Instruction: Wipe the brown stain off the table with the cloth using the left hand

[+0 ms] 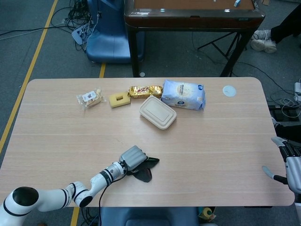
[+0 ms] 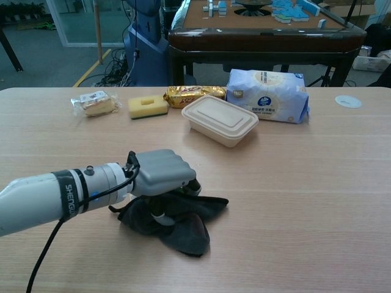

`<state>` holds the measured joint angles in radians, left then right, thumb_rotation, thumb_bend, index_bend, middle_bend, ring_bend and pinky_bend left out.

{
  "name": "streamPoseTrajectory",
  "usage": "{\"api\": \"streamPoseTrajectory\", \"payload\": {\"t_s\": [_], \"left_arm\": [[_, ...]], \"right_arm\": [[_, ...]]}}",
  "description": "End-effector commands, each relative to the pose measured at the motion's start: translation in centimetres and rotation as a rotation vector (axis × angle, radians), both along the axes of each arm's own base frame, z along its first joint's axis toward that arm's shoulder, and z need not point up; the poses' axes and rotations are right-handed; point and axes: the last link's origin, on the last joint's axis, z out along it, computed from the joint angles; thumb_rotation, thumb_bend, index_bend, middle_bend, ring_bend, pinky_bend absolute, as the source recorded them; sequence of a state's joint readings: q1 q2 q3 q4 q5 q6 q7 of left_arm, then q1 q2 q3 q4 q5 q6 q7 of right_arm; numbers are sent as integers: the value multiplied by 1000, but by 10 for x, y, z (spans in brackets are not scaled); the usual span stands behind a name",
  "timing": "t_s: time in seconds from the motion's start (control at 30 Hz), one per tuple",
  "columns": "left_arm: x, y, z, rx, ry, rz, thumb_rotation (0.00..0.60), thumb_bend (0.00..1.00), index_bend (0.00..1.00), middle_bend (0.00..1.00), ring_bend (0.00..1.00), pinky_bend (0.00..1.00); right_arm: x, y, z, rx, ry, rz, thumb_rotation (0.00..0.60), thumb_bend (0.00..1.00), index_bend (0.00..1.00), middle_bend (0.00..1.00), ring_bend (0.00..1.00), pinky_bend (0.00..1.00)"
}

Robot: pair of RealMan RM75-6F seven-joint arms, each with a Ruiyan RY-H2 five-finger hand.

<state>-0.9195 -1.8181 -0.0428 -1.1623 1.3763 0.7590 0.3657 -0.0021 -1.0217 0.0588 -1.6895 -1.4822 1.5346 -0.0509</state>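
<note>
My left hand [image 1: 133,157] lies knuckles-up on a dark cloth [image 1: 146,173] near the table's front edge, left of centre. Its fingers curl down into the cloth and grip it. In the chest view the same left hand [image 2: 160,173] covers the back of the crumpled cloth [image 2: 186,231], which spreads out to the right and front of it. No brown stain shows on the bare wood around the cloth. My right hand [image 1: 288,162] hangs at the table's right front corner, fingers apart and holding nothing.
Along the back of the table [image 1: 211,141] stand a beige lidded food box [image 1: 157,112], a blue-white tissue pack [image 1: 183,94], a gold snack wrapper [image 1: 145,90], a yellow sponge [image 1: 119,99] and a clear snack bag [image 1: 89,98]. A white disc [image 1: 229,90] lies far right.
</note>
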Motion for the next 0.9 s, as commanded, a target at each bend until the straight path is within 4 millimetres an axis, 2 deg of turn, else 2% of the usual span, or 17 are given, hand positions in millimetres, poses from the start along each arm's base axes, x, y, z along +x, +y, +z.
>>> {"api": "streamPoseTrajectory", "payload": {"t_s": [0.03, 0.37, 0.53, 0.7, 0.9], "left_arm": [[-9, 19, 3, 73, 17, 44, 600, 224, 522, 547, 547, 807], [-37, 70, 23, 257, 70, 141, 600, 224, 519, 548, 547, 807], [-56, 87, 37, 327, 136, 161, 600, 224, 519, 547, 547, 807], [-71, 100, 61, 412, 184, 165, 600, 224, 518, 548, 547, 805], [-76, 106, 94, 475, 118, 205, 600, 224, 517, 547, 546, 802]], "right_arm": [[0, 0, 0, 0, 0, -1, 600, 238, 150, 197, 231, 279], [2, -1, -1, 1, 0, 3, 600, 238, 150, 197, 231, 279], [2, 0, 1, -7, -1, 5, 600, 238, 150, 197, 231, 279], [3, 3, 2, -12, -1, 10, 600, 238, 150, 197, 231, 279], [4, 5, 3, -17, -6, 19, 600, 238, 150, 197, 231, 279]]}}
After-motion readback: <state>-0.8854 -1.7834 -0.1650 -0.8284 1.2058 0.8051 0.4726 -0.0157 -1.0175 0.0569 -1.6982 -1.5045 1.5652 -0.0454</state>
